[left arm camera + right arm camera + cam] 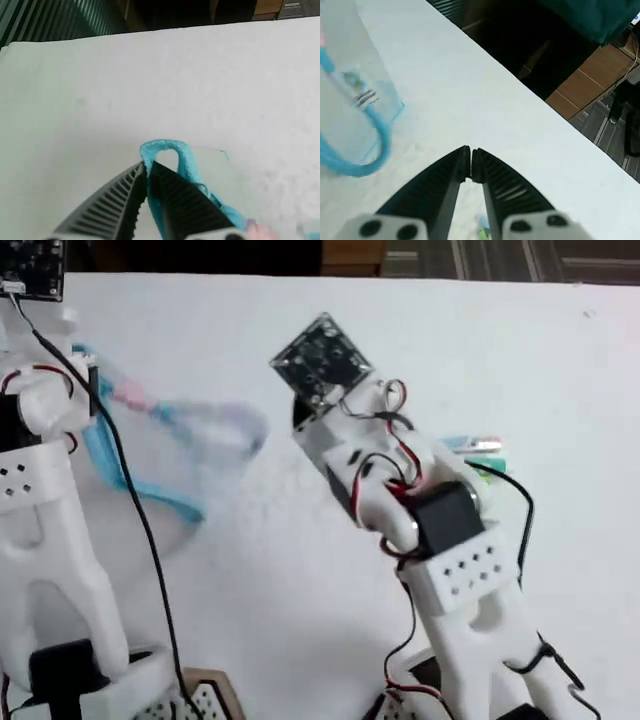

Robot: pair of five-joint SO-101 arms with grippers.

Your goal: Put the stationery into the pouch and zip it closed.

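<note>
My left end effector point(146, 172) is pinched shut on the blue trim point(162, 146) of the clear pouch point(205, 430), at the left side of the counter point(420, 340). The pouch's small printed label point(362, 92) is too blurred to read. My right end effector point(470, 162), jaws together with nothing between them, hangs well apart from the pouch. The stationery point(478, 446) lies beside that arm.

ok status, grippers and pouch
Left gripper shut on pouch trim. Right gripper shut, empty, above table. Stationery on table, outside pouch.
</note>
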